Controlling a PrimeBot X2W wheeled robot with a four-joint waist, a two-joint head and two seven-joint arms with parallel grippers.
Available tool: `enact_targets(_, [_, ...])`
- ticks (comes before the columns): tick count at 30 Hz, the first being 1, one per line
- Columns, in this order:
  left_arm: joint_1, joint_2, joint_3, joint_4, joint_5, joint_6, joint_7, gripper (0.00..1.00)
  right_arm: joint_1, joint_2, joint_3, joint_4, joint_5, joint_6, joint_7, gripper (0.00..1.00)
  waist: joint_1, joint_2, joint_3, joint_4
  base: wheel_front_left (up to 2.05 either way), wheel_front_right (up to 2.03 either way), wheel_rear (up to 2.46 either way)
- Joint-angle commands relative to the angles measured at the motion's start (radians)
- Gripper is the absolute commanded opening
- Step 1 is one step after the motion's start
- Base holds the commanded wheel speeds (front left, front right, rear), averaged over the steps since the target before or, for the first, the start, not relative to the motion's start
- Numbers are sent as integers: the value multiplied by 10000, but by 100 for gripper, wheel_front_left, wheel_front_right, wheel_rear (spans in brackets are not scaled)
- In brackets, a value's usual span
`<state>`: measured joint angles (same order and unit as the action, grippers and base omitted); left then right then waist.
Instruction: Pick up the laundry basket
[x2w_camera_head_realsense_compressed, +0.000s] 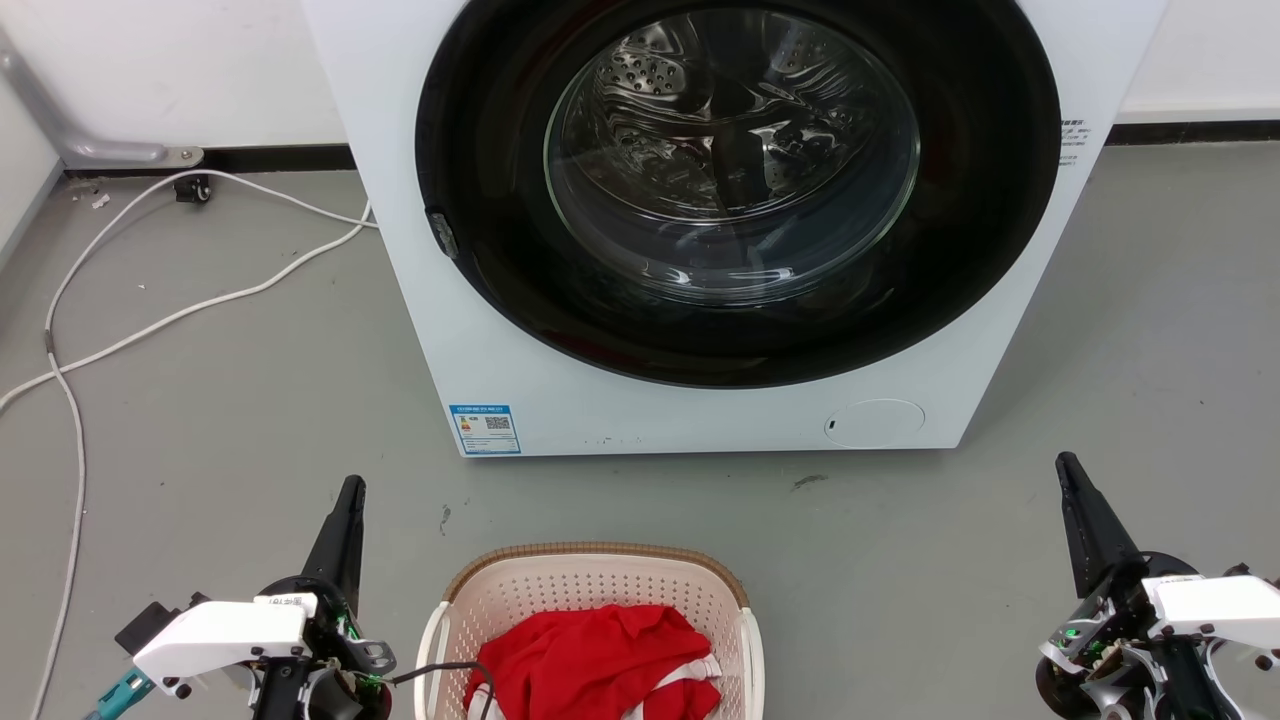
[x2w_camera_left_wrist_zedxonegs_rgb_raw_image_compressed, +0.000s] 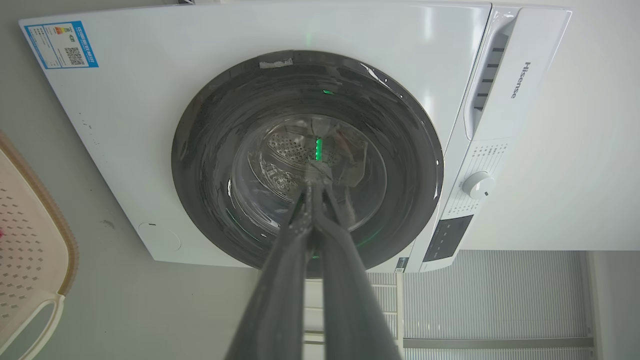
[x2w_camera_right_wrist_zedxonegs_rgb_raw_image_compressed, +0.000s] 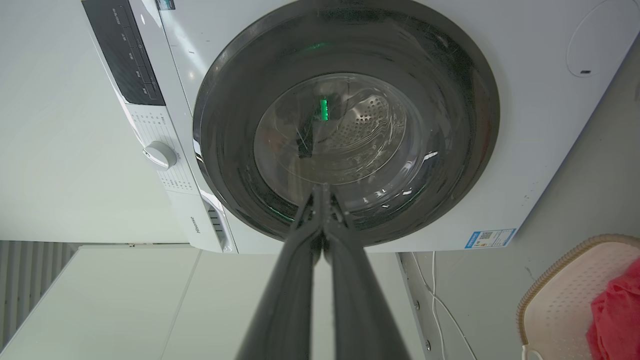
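The laundry basket (x2w_camera_head_realsense_compressed: 560, 580), cream perforated plastic with a brown woven-look rim and white side handles, stands on the floor at the bottom centre of the head view. A red cloth (x2w_camera_head_realsense_compressed: 600, 665) lies inside it. My left gripper (x2w_camera_head_realsense_compressed: 350, 488) is shut, to the left of the basket, its fingers pointing toward the washer. My right gripper (x2w_camera_head_realsense_compressed: 1066, 465) is shut and stands well to the right of the basket. Part of the basket (x2w_camera_left_wrist_zedxonegs_rgb_raw_image_compressed: 30, 240) shows at the left wrist view's left edge, and the basket (x2w_camera_right_wrist_zedxonegs_rgb_raw_image_compressed: 565, 295) is at the right wrist view's lower right. Both grippers hold nothing.
A white front-loading washing machine (x2w_camera_head_realsense_compressed: 500, 330) with a closed round glass door (x2w_camera_head_realsense_compressed: 735, 170) stands just beyond the basket. White cables (x2w_camera_head_realsense_compressed: 180, 315) trail over the grey floor at the left. Bare floor lies on either side of the basket.
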<state>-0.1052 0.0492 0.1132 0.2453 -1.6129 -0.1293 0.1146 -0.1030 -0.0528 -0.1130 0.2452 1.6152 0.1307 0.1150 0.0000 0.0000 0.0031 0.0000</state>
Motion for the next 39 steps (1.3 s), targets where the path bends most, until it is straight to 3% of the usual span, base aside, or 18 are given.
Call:
enact_targets(1, [-81,20,27,6,-5,-46,23,0,-121,26,-13,7,-42,0,9,0,0,0,0,0,0,0,0])
enact_targets(28, [-81,20,27,6,-5,-47,22,0,-121,30,-16,7,-48,0,15,0,0,0,0,0,0,0,0])
enact_targets(29, [0,-2,0,3,0,0,-2,100,0,2,-6,1,-3,0,-2,100,0,0,0,0,0,0,0])
enact_targets(39, [97,-23,-69,-98,799,12,-419,100,110,17,18,62,-721,0,-406,100,0,0,21,2,0,0,0])
